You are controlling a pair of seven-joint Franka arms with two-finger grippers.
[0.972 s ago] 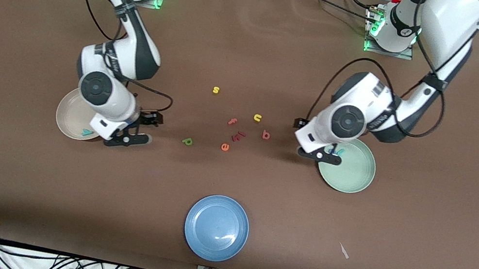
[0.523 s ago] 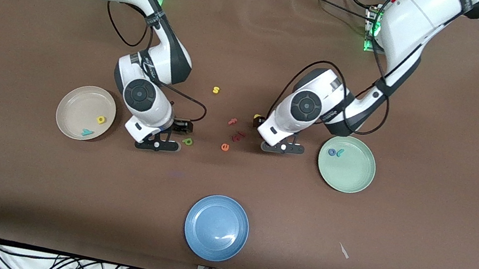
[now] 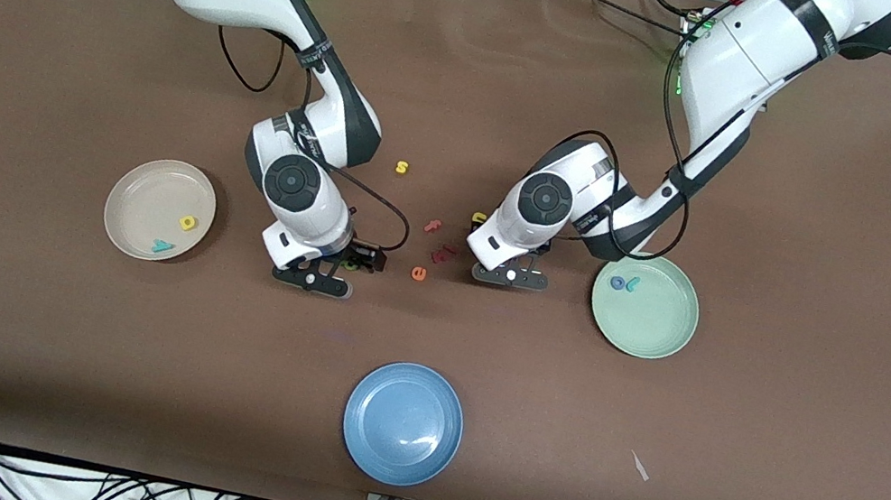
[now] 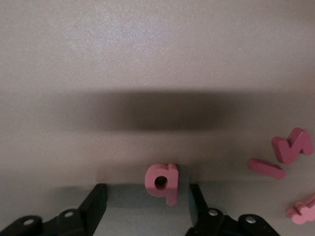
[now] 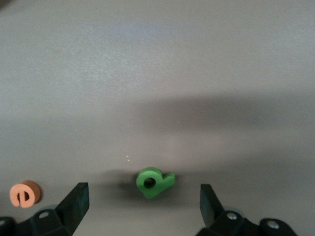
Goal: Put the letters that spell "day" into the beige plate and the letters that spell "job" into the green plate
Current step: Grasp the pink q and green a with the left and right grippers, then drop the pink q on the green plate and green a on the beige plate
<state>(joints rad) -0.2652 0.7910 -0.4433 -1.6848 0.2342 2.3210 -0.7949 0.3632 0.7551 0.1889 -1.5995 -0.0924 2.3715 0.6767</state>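
With yellow foam d and teal y in the round beige plate and blue ring o and light-blue j in the mint-green plate, my left claw straddles the salmon b and my right claw, spread wide, straddles the green a, both unlifted on the counter.

Both arms have left their plates for the counter's middle. The right gripper, earlier over the beige plate, now straddles the green "a". The left gripper, earlier over the green plate, now straddles the pink "b", fingers narrowing.
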